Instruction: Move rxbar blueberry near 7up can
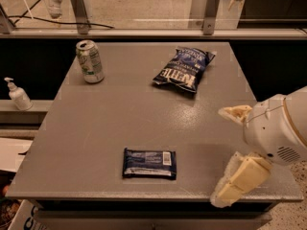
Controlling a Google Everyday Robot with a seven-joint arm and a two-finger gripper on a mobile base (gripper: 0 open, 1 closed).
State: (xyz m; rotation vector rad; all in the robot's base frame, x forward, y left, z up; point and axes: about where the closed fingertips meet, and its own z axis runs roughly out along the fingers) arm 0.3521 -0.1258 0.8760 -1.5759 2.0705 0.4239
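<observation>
My gripper (224, 156) hangs at the rxbar blueberry's (149, 163) right, near it but apart, its two pale fingers spread wide with nothing between them. The bar lies flat on the table (96, 128), long axis running left to right, so its short end faces my open jaws. From the bar, the 7up can (89, 61) stands well back and left, and the chip bag (184, 70) lies back and right.
</observation>
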